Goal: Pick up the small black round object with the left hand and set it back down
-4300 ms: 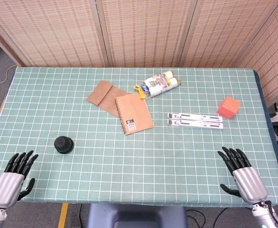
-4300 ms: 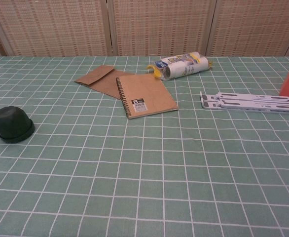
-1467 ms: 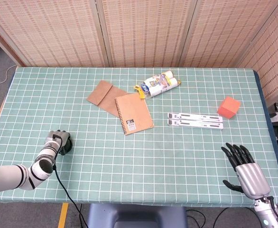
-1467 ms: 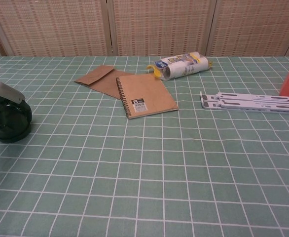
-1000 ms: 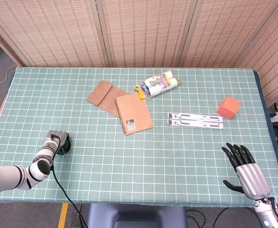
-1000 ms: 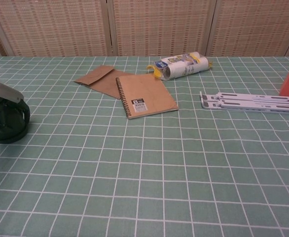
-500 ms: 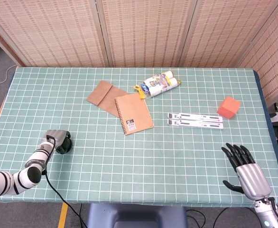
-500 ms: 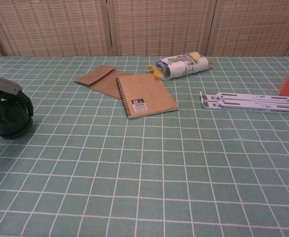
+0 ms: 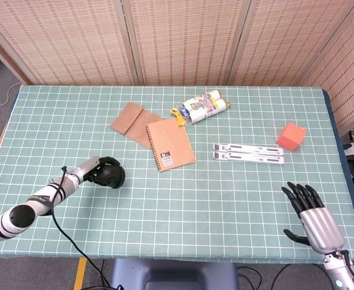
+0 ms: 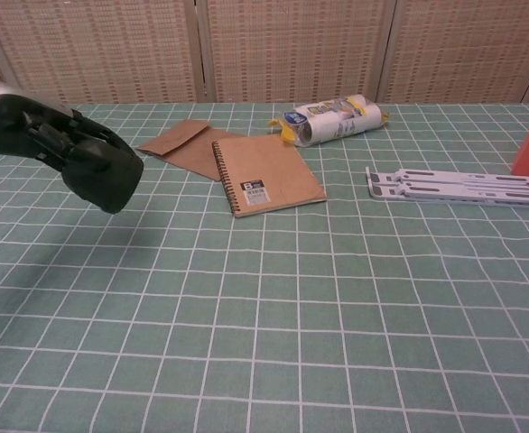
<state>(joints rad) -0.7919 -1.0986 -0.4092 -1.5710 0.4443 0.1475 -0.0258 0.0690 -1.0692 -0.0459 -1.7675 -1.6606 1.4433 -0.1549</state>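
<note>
I have the small black round plastic object [image 10: 106, 180] lifted clear of the counter [image 10: 337, 298], its shadow on the green checked cloth below. My left hand [image 9: 98, 171] holds it, fingers [image 10: 52, 135] wrapped around its top. Beyond the fingers lie a brown spiral notebook [image 9: 171, 144] and a brown paper envelope [image 9: 128, 121] (overlapping). My right hand [image 9: 313, 220] rests well apart, fingers spread, holding nothing.

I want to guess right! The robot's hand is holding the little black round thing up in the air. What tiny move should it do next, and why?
Probably lower it straight down. The left hand grips the small black round object clear above the green checked tablecloth, shadow beneath, so setting it down is what remains.
</note>
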